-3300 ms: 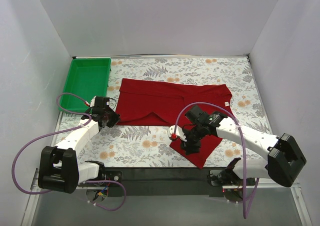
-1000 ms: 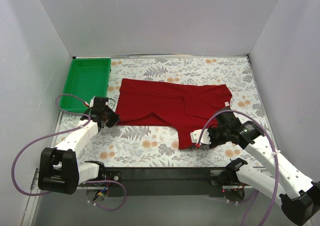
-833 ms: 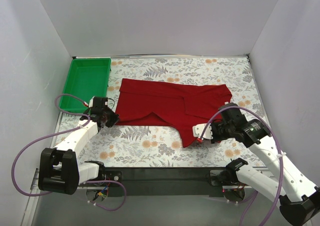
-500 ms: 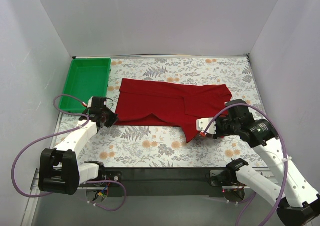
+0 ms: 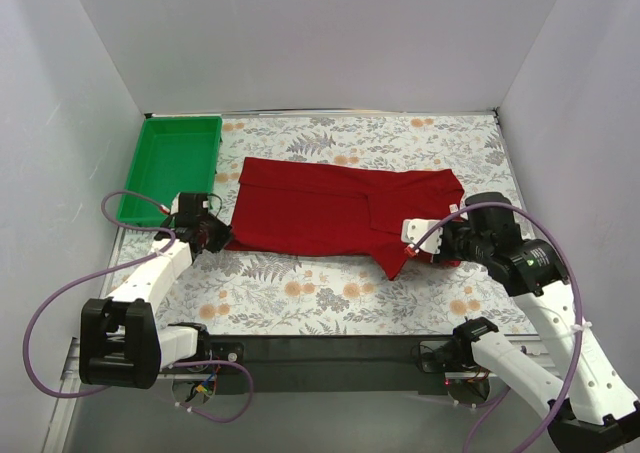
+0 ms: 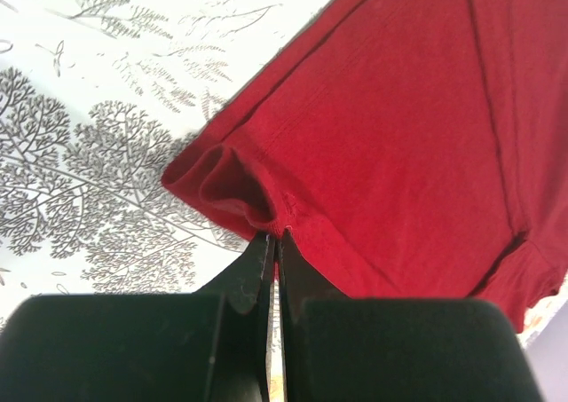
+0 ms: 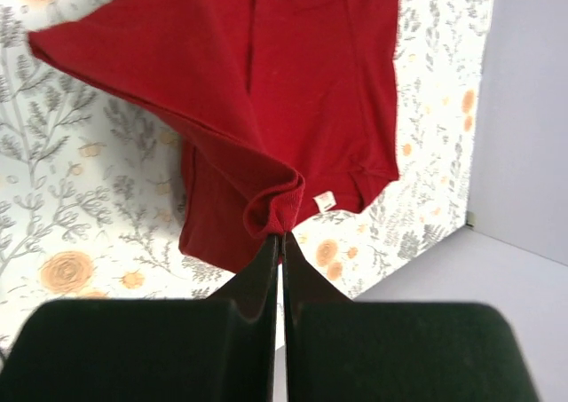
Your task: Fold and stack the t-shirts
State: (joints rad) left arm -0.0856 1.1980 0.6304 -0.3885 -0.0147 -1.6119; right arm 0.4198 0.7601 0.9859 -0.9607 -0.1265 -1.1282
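The left hand [image 6: 273, 235] is pinched fully closed on a rolled hem corner of the t-shirt [image 5: 320, 213], with soft cloth bunched at its tips. The right hand [image 7: 281, 235] is clamped just as tight on a gathered fold beside a small white label [image 7: 323, 201], holding that fold raised above the table [image 5: 300, 293]. The plain, matte, dark red t-shirt lies mostly flat across the floral-printed table, just right of a rectangular green plastic tray [image 5: 175, 168].
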